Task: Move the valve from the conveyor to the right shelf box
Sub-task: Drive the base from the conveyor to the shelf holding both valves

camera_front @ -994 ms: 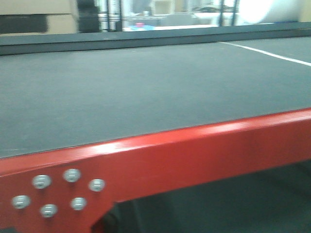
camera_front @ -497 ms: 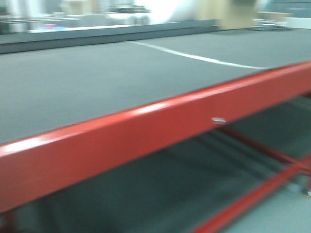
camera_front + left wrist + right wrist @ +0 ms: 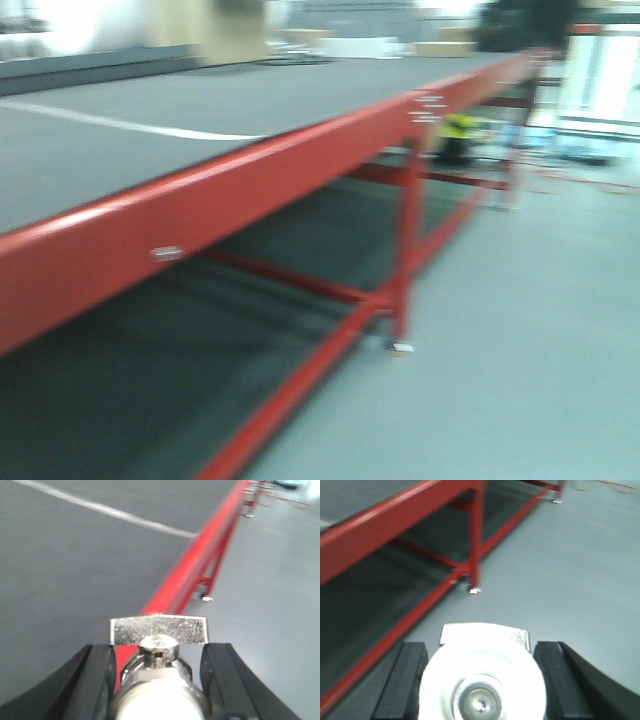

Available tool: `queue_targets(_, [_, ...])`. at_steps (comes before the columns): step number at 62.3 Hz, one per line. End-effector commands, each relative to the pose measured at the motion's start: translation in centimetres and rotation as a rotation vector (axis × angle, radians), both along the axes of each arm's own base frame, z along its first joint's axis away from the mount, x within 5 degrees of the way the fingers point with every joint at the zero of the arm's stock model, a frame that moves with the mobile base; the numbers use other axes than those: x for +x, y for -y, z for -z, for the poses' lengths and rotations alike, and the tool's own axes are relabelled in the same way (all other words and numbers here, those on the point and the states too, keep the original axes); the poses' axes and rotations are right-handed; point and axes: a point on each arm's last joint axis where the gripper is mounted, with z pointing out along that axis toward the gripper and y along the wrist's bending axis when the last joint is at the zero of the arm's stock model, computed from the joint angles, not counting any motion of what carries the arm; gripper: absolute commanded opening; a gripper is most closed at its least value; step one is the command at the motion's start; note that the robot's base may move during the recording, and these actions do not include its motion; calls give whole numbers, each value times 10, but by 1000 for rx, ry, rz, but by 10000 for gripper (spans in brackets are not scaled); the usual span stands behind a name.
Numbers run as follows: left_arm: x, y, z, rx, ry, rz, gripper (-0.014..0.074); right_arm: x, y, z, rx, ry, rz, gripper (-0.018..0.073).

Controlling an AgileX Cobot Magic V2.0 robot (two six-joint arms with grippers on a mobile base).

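Steel valve (image 3: 157,630) in left gripper (image 3: 159,662) above conveyor (image 3: 75,555) — right gripper (image 3: 481,652) seemingly clasps another.

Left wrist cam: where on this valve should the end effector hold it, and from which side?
Grip the valve on its round body, not the flat crossbar handle, with the fingers on either side of the barrel, coming from the end away from the handle. The left end effector appears to have it so: the barrel fills the gap, and the handle sits clear beyond the fingertips.

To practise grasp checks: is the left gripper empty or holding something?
Holding: a shiny silver metal valve sits between its black fingers.
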Motion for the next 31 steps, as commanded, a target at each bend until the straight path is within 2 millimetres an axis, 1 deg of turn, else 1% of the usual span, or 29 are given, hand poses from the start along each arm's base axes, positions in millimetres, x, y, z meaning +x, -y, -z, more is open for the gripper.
queue_targets(1, [0,0,-7,-16,61,-8,-111,0,2,-12,-5,105,12,-167])
queue_targets(31, [0,0,-7,-16,61,-8,-111,0,2,-12,-5,105,12,-167])
